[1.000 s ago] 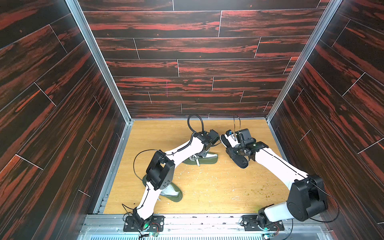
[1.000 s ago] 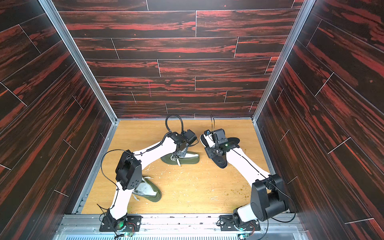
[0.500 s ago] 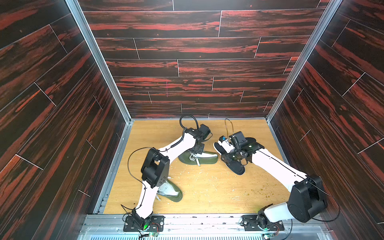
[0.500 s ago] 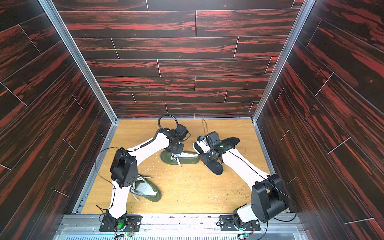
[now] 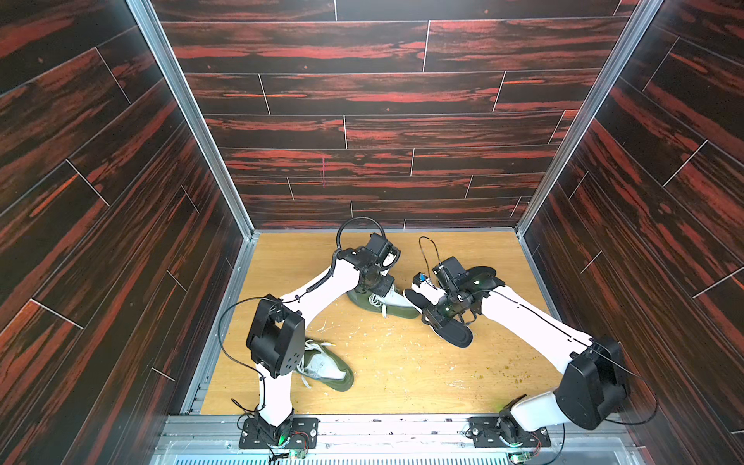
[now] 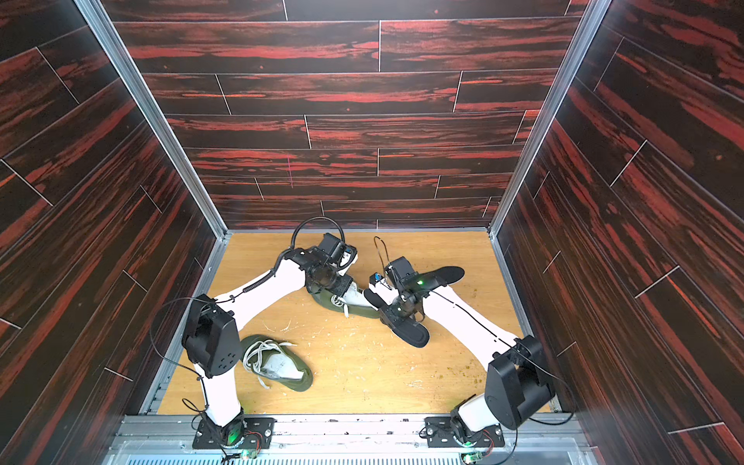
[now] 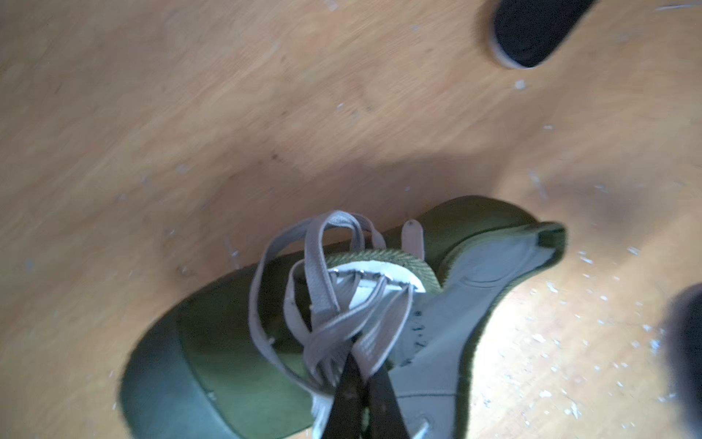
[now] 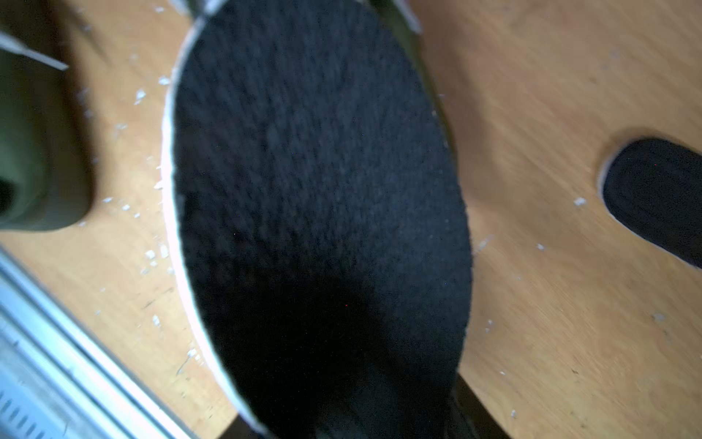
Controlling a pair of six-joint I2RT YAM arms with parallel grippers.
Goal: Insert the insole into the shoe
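**Insole could snag**

Nearest, the right pincer (image 5: 437,316) pinches the black insole (image 8: 315,190), one end beside the green shoe (image 7: 235,342). Beyond, the left pincer (image 7: 362,395), pressed together on its laces (image 7: 323,296), could slip and let the mouth collapse.

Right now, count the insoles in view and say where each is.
2. One insole is gripped in the right pincer, by the middle shoe; the other insole lies flat on the table behind that arm. Another may hide inside a shoe.

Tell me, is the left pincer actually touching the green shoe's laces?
Touching. The left wrist view shows the left pincer closed on the laces of the green shoe.
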